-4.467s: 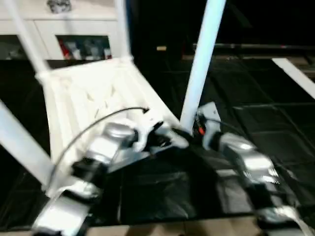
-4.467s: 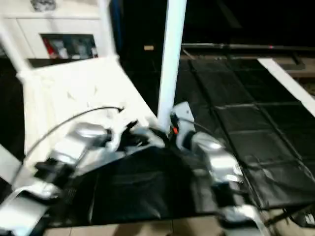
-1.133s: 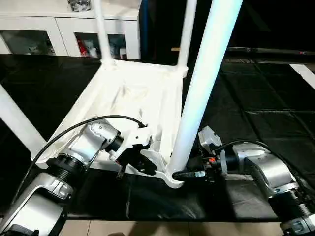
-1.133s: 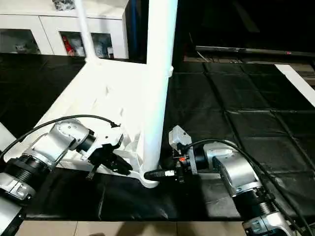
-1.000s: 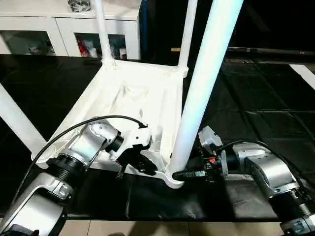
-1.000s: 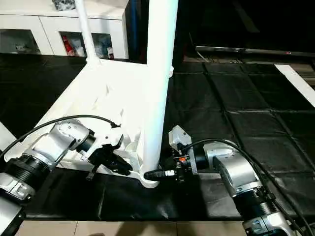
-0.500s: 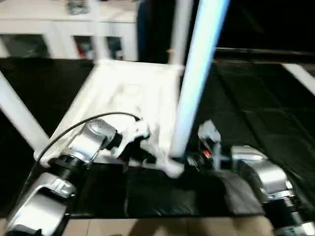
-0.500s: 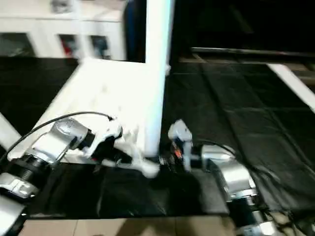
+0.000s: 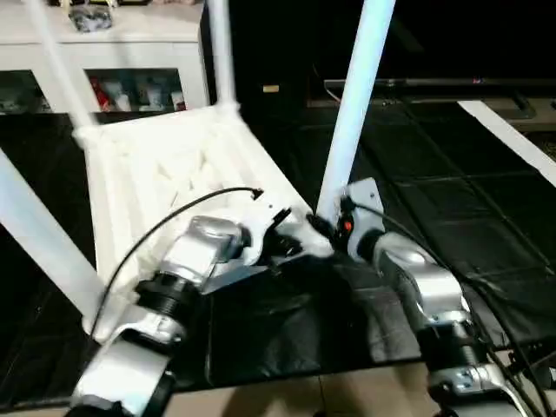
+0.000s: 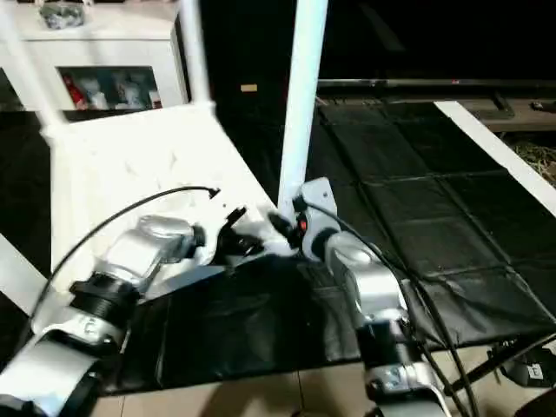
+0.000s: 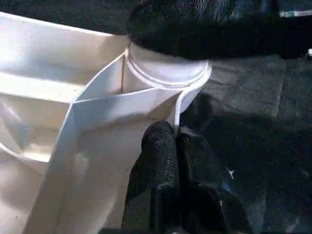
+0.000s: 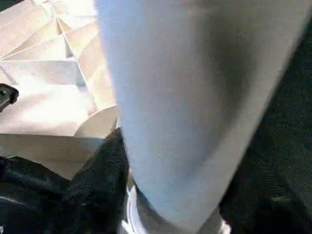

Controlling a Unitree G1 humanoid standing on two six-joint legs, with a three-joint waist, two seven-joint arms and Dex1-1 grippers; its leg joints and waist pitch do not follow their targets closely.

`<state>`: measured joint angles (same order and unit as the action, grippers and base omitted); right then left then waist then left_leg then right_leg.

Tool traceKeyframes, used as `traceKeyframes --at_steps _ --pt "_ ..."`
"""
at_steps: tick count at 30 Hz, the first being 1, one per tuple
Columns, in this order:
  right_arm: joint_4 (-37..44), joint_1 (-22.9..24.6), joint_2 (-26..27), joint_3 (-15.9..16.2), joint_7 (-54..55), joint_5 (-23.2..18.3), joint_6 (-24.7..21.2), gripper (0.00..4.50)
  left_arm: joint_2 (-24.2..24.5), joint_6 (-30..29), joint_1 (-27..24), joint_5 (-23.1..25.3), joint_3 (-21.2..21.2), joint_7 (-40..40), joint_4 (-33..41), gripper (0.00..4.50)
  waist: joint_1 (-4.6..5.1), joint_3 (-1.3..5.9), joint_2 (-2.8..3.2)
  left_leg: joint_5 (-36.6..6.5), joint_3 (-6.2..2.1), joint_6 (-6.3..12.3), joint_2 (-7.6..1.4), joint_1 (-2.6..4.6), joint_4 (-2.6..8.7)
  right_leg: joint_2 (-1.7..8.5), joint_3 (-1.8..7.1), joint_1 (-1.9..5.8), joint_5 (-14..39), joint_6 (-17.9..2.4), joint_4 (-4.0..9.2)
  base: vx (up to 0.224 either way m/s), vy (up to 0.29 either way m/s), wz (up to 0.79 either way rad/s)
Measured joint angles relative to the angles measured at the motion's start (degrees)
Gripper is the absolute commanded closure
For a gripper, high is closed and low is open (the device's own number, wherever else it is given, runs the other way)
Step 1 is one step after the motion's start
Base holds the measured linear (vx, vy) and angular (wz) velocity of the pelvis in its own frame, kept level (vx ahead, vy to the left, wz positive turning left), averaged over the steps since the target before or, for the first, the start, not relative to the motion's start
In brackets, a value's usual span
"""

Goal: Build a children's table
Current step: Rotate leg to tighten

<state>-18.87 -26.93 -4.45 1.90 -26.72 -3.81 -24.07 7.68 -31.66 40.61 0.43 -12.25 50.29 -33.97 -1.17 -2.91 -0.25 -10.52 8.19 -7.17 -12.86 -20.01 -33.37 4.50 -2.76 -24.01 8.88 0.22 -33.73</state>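
Observation:
The white tabletop (image 9: 156, 165) lies upside down on black sheeting, ribs up. Three white legs (image 9: 221, 52) (image 9: 52, 61) (image 9: 35, 234) stand in its corners. A fourth leg (image 9: 356, 104) rises from the near corner socket (image 11: 165, 68). My left gripper (image 9: 291, 243) is shut, its fingertips (image 11: 163, 141) pinched on the tabletop's thin rim beside that socket. My right gripper (image 9: 323, 228) holds the base of the fourth leg (image 12: 185, 97), with a black finger (image 12: 105, 180) on either side just above the socket.
A white cabinet with glass doors (image 9: 130, 69) stands behind the tabletop. Black sheeting (image 9: 452, 200) stretches to the right, with a white strip (image 9: 512, 130) along its far right. Light tiled floor (image 9: 347, 391) runs along the near edge. A black cable (image 9: 174, 217) arcs over my left forearm.
The whole view has swung and tilted, so the camera moved. Both grippers stay at the near corner, the left on the rim and the right on the leg.

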Motion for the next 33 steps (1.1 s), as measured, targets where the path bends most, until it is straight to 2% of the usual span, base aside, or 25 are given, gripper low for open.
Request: traceKeyframes --at_steps 6,7,11,17,20,25,29,33 --pt "0.4 0.4 -3.8 2.0 -7.9 0.2 2.4 1.08 1.9 2.0 0.0 -0.2 -1.2 4.1 0.5 4.50 -0.20 0.01 0.00 -0.1 0.05 -0.03 -0.04 0.05 0.51 -0.12 0.03 -0.26 -0.5 -0.4 -0.26 0.017 -0.002 0.01" --pt "0.8 0.6 -5.6 3.2 -11.0 -0.5 2.5 1.00 3.2 2.5 -0.1 -0.3 -2.3 6.1 1.2 4.50 -0.40 0.01 0.00 -0.1 0.05 -0.03 -0.07 0.03 0.61 -0.16 0.02 -0.35 -0.5 -0.4 -0.26 0.000 0.000 0.00" --pt "1.8 2.6 -7.9 4.3 -18.2 -2.4 2.8 0.69 6.0 4.1 -0.7 -0.6 -4.2 12.1 2.4 4.50 -1.30 0.00 0.01 -0.1 0.09 -0.04 -0.08 -0.04 0.69 -0.12 -0.01 -0.40 -0.5 -0.5 -0.25 0.000 0.000 0.00" --pt "5.1 4.7 -13.3 6.5 -32.3 -7.7 1.6 0.07 11.9 8.2 -1.2 -0.7 -7.4 23.2 3.5 4.50 -2.59 -0.01 0.00 -0.1 0.23 -0.03 -0.05 -0.09 0.49 -0.02 0.17 -0.35 -0.5 -0.5 -0.27 0.000 0.000 0.00" --pt "5.9 4.8 -16.1 8.2 -38.2 -9.5 0.7 0.02 13.9 9.8 -1.2 -0.7 -9.2 27.4 4.1 4.50 -3.13 -0.02 -0.02 -0.1 0.26 -0.02 -0.05 -0.07 0.33 0.02 0.20 -0.31 -0.5 -0.5 -0.28 0.000 0.000 0.00" --pt "6.5 4.8 -17.8 9.6 -43.8 -10.5 -0.4 0.02 16.3 12.6 -1.1 -0.6 -11.3 32.2 4.3 4.50 -4.07 -0.05 -0.08 -0.1 0.29 -0.02 -0.07 -0.11 0.32 0.02 0.20 -0.21 -0.4 -0.4 -0.35 0.000 0.000 0.00" --pt "6.4 4.7 -18.9 9.9 -46.5 -11.4 -0.3 0.02 17.9 14.0 -1.1 -0.4 -12.7 35.3 5.0 4.50 -4.18 -0.09 -0.20 -0.1 0.29 -0.02 -0.07 -0.06 0.30 0.05 0.22 -0.03 -0.4 -0.4 -0.34 0.000 0.000 0.00" --pt "5.0 3.1 -19.3 10.0 -48.0 -11.6 0.2 0.39 18.2 14.9 -0.9 -0.2 -13.2 36.5 5.0 4.50 -4.20 -0.10 -0.42 -0.1 0.29 -0.02 -0.07 -0.08 0.25 0.06 0.22 0.01 -0.4 -0.4 -0.35 0.000 0.000 0.00"
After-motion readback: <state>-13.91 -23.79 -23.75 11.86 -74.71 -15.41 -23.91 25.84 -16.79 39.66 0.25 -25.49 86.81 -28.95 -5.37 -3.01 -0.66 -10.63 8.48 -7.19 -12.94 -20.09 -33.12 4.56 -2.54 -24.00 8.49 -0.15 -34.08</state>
